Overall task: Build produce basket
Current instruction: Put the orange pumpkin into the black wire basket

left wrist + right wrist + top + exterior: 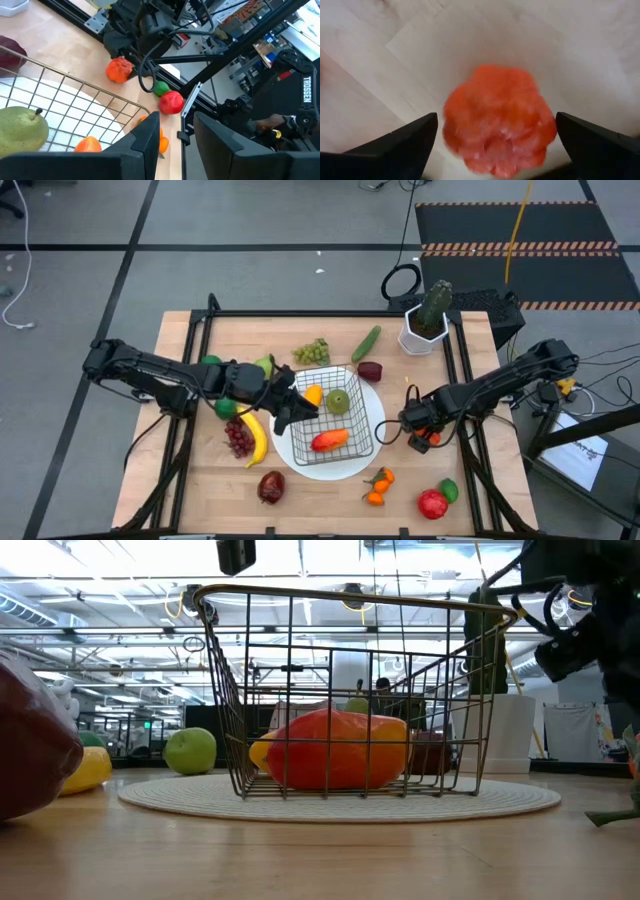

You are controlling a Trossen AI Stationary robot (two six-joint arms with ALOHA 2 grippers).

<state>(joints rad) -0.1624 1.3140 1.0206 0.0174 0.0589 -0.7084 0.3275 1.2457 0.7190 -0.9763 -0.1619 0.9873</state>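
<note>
So the orange pepper [498, 120] sits on the table right between the wide-spread fingers of the right gripper [496, 142], off the basket [337, 412]. I'd drop straight, centre it, then squeeze. Left gripper [287, 408] hangs at the basket's edge, fingers slightly apart and empty.

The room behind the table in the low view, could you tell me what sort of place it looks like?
Probably a robotics lab or workshop. The wooden table stands on a grey floor marked with black tape, a hazard-striped mat lies beyond it, and the low view shows an open ceiling with strip lights.
</note>
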